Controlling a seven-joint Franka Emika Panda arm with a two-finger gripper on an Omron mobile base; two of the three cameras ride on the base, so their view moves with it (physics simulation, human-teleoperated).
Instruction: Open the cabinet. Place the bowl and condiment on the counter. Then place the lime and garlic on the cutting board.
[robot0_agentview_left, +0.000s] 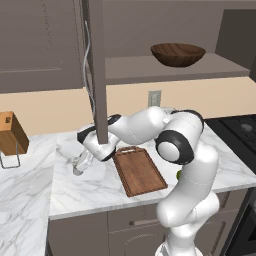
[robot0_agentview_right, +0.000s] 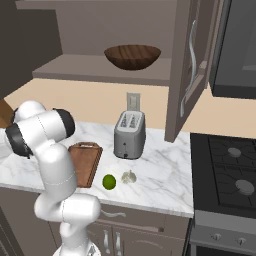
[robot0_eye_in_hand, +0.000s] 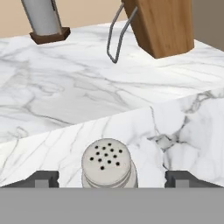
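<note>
shaker (robot0_eye_in_hand: 106, 164), the condiment, stands upright on the white bench (robot0_eye_in_hand: 87, 100) between the tips of the hand (robot0_eye_in_hand: 111, 179), which is wide open and grips nothing, so it seems just set down. farther off, the bowl (robot0_agentview_left: 178, 54) waits in the open cabinet (robot0_agentview_right: 192, 65).

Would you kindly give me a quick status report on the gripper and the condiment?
Gripper open, fingertips either side of the condiment. Condiment upright on the counter. Bowl on the cabinet shelf. Nothing in the way.
</note>
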